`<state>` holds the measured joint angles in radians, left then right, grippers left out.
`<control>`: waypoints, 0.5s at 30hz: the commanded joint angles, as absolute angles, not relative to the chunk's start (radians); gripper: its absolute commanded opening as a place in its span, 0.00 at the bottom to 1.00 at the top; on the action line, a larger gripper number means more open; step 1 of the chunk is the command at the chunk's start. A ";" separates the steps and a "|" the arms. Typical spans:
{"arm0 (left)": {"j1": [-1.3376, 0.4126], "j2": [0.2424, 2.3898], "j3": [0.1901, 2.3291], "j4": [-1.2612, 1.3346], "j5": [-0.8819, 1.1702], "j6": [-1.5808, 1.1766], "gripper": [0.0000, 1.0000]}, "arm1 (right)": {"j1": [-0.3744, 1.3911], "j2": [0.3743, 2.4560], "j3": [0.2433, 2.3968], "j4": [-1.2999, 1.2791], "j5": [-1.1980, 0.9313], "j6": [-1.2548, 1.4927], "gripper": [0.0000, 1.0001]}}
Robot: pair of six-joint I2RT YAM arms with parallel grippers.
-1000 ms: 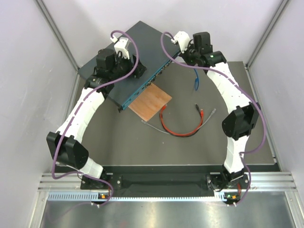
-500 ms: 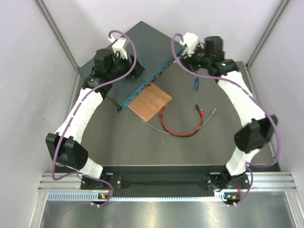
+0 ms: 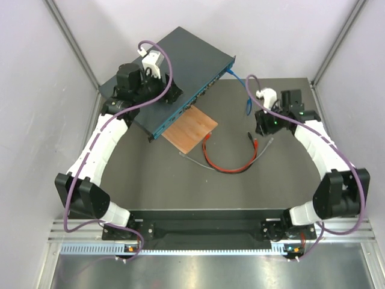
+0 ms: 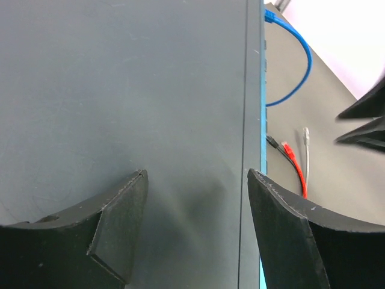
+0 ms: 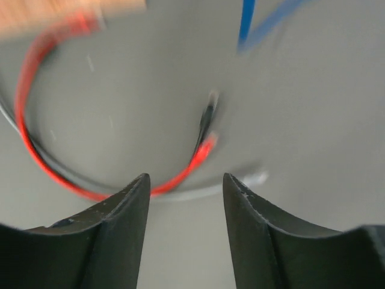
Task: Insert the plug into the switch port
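The table (image 3: 150, 186) carries the switch (image 3: 192, 54) at 11 o'clock, lying at an angle with its teal front edge (image 3: 198, 99) facing 4 o'clock. The wooden board (image 3: 191, 129) lies just beside that edge.

The left gripper (image 4: 195, 180) sits over the switch's lid near the front edge, jaws apart and gripping nothing. Whether its tips press on the lid I cannot tell. The right gripper (image 5: 185, 180) hovers at 3 o'clock of the table, spread and empty, above the loose cable ends.

The blue cable (image 3: 240, 81) already looks seated in a port at the far end of the teal edge. The likely step is taking a loose plug.

To do it well, single out one end: the black plug (image 5: 206, 120) and the tip of the red cable (image 3: 225, 165) lie almost touching, with the grey cable end (image 3: 271, 141) near. Come straight down, fingers across the plug body, not the cord, so the nose stays free for the socket. Let the left arm steady the switch.

No brand, label or writing can be read.
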<state>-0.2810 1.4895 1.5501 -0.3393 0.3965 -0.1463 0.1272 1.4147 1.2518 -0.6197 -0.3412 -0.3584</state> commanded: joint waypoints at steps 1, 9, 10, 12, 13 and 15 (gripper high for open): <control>-0.276 1.445 1.549 -0.336 0.442 -0.115 0.72 | 0.066 1.442 1.200 -0.630 -0.289 -0.298 0.49; -0.278 1.440 1.534 -0.331 0.434 -0.115 0.72 | -0.109 1.511 1.140 -0.615 -0.272 -0.149 0.49; -0.276 1.443 1.534 -0.330 0.434 -0.115 0.72 | -0.129 1.523 1.137 -0.612 -0.279 -0.109 0.49; -0.278 1.445 1.534 -0.325 0.433 -0.121 0.72 | -0.147 1.565 1.129 -0.597 -0.326 -0.071 0.49; -0.278 1.447 1.534 -0.321 0.433 -0.121 0.72 | -0.162 1.577 1.123 -0.588 -0.345 -0.027 0.50; -0.278 1.447 1.534 -0.310 0.436 -0.126 0.72 | -0.167 1.606 1.097 -0.543 -0.385 -0.006 0.52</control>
<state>-0.2810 1.4807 1.5410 -0.3447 0.4221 -0.1280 -0.1543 1.5681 1.1267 -0.6155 -0.3122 -0.1055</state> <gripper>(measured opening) 0.721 0.512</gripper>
